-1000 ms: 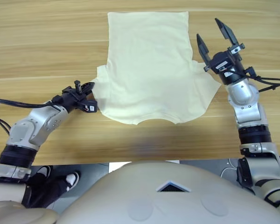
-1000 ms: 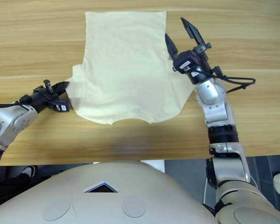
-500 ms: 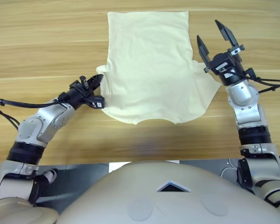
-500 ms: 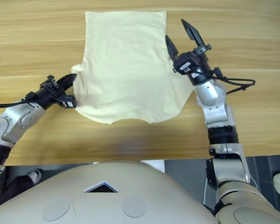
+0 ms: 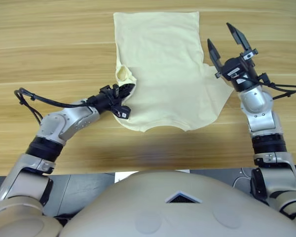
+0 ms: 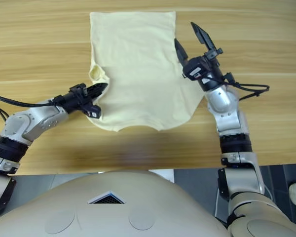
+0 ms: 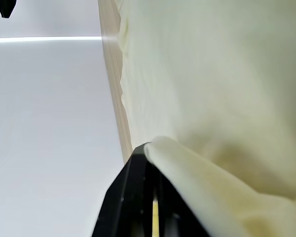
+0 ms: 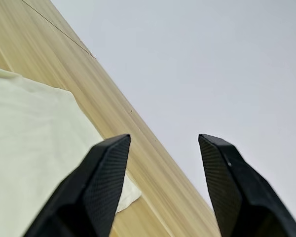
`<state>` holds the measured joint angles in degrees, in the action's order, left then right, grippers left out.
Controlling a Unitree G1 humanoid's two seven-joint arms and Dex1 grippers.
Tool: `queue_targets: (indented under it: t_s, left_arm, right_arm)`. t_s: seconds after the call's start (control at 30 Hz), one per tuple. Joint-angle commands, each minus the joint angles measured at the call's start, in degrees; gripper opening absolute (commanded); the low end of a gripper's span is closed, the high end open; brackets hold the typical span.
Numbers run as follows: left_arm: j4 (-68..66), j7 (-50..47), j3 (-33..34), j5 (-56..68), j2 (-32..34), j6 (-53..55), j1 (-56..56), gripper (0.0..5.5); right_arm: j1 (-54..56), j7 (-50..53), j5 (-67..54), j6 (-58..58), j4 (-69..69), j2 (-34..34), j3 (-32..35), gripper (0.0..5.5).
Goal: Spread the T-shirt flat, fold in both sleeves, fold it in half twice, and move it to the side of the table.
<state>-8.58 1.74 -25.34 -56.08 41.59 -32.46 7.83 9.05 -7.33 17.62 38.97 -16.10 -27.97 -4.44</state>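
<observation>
The T-shirt (image 5: 163, 69) lies flat on the wooden table (image 5: 49, 44). Its neck hole is on the side near the robot and its bottom edge is on the far side.

The left claw (image 5: 129, 89) is over the left side of the T-shirt, just inside its edge. It is closed tight on the left sleeve (image 5: 122, 74). The left wrist view shows cloth pinched at its black finger (image 7: 133, 182). The sleeve is pulled in over the T-shirt's body and sits in a small bumpy lump.

The right claw (image 5: 218, 33) is wide open and holds nothing. It hangs by the right edge of the T-shirt, a bit past the right sleeve (image 5: 214, 94), which lies spread out flat.

I think the robot is folding in the first sleeve. Some things could go wrong:
- The sleeve could land in a lump and not flat, because it is already bunched up.
- The whole T-shirt could slide and wrinkle if the left claw pulls too far, because nothing holds it down.
- The cloth could slip out if the pinch is only on a thin bit.

On the table lies just the T-shirt
</observation>
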Motion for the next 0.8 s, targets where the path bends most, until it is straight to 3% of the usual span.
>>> queue_targets:
  t_s: [0.03, 0.23, 0.8]
  left_arm:
    - [-1.3, -0.9, -0.5, -0.7, -0.9, 0.0, 2.2, 0.03]
    - [-2.4, 0.3, -1.4, 0.6, -2.1, 0.1, 2.8, 0.03]
    - [-1.3, 0.3, 0.5, 8.8, -6.4, -0.5, 2.2, 2.8]
  right_arm:
    - [-0.6, 0.5, 0.6, 0.2, -0.5, 0.2, -0.1, 2.58]
    - [-0.8, 0.5, 0.8, 0.2, -0.7, 0.6, -0.4, 2.58]
    - [-0.9, 0.6, 1.0, 0.8, -1.7, 0.7, -1.1, 2.58]
